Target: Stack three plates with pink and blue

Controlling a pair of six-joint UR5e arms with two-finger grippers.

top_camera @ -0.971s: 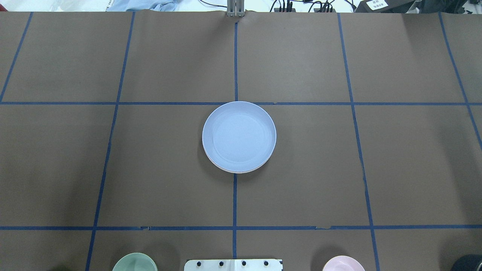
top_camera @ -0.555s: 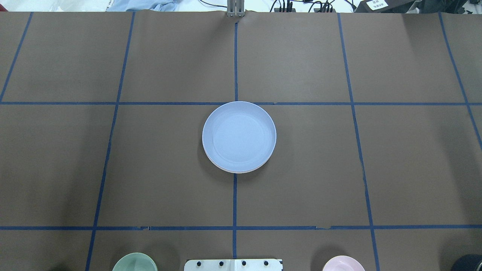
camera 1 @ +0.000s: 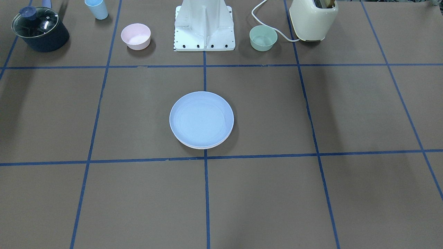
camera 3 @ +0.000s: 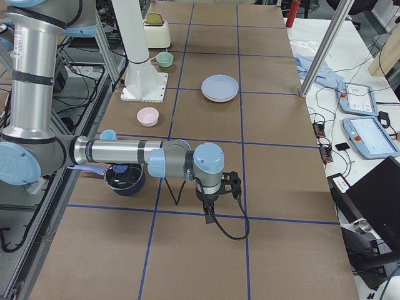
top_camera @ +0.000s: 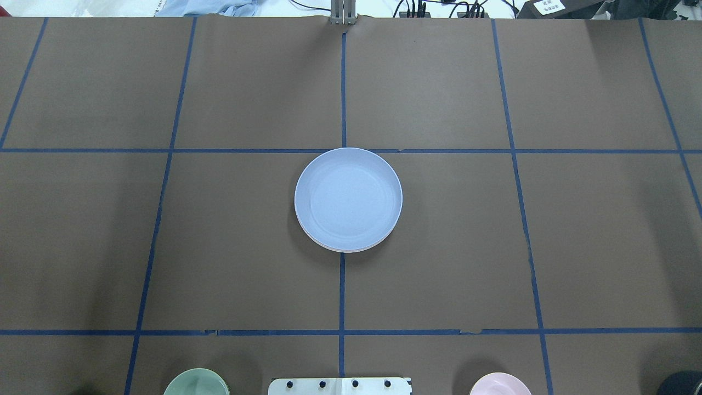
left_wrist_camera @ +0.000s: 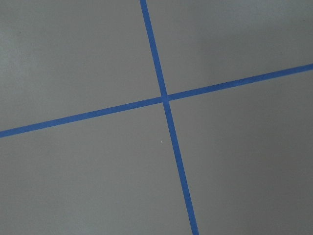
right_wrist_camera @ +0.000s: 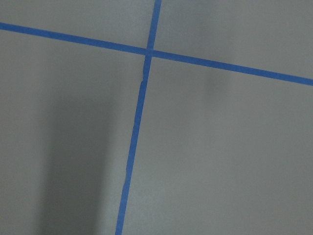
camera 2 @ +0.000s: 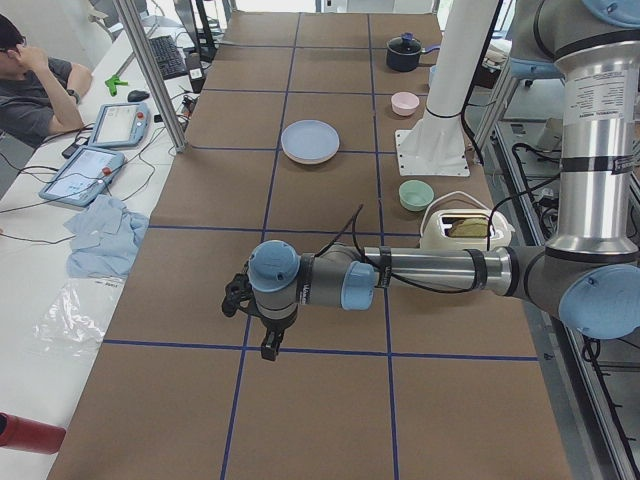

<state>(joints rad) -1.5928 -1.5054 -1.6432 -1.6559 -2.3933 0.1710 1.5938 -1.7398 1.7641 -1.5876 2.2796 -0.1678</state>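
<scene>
Top of stack: blue plate [top_camera: 348, 197], mid-counter [top_camera: 493, 247], astride the centre tape line [top_camera: 341, 291]. Paler rims [camera 1: 204, 147] peek from beneath it; how many, unclear. The left pincer [camera 2: 268, 348] and right pincer [camera 3: 208, 217] hang over bare counter, well apart from the stack; wide or narrow, cannot tell. Judgement: stacking looks complete. Next move calls only for checking the plates sit concentric; no grasp needed.

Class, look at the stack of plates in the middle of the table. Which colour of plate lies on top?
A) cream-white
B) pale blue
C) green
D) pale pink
B: the pale blue plate lies uppermost, its whole face uncovered in the overhead view.
</scene>
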